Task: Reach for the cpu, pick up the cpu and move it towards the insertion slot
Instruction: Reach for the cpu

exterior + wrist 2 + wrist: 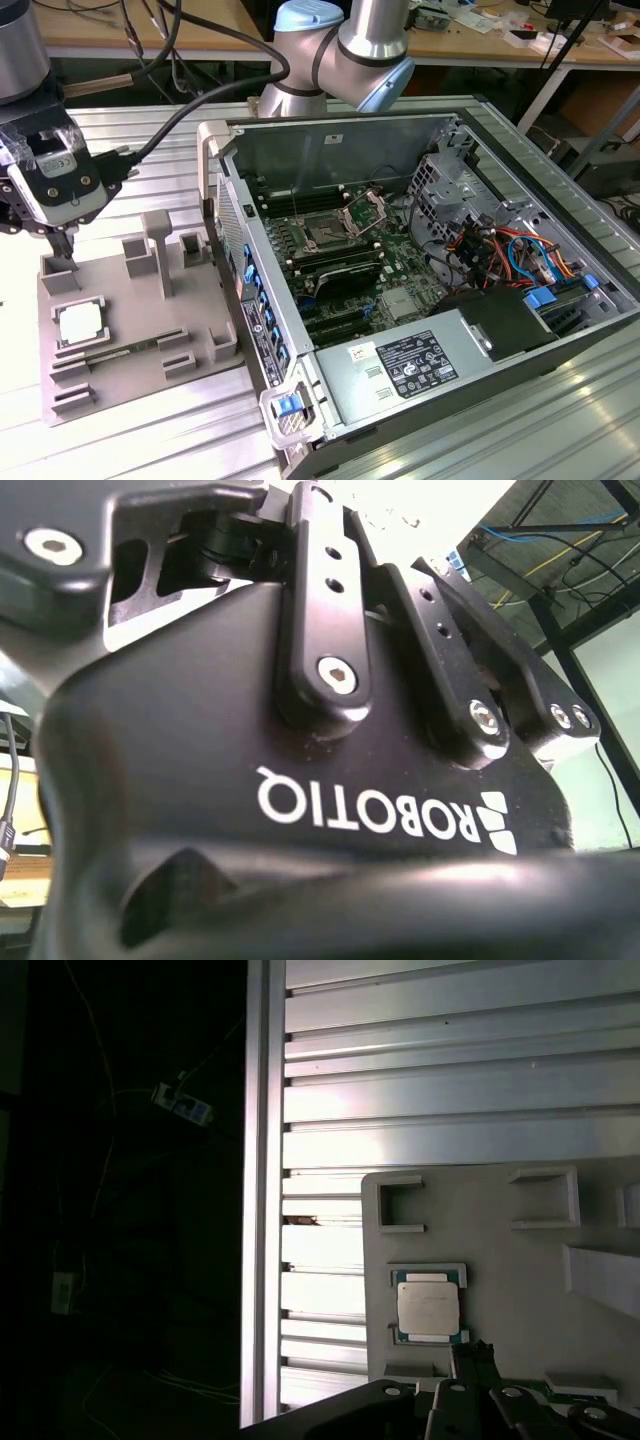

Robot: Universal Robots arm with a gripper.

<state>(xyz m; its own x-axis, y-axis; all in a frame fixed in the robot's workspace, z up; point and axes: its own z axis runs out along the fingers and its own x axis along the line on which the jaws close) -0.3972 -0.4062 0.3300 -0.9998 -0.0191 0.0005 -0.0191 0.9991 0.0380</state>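
Gripper (63,252), clenched or released I could not tell, hovered empty just above the cpu (80,322), which lay beneath it in a holder (125,305) recess that squared it for pickup, slot (322,236) well apart.

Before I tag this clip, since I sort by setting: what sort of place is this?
Probably a robotics lab or workshop bench: a robot arm stands by an open computer case on a ribbed metal table, a cpu lies on a grey holder plate, and cluttered workbenches line the back.
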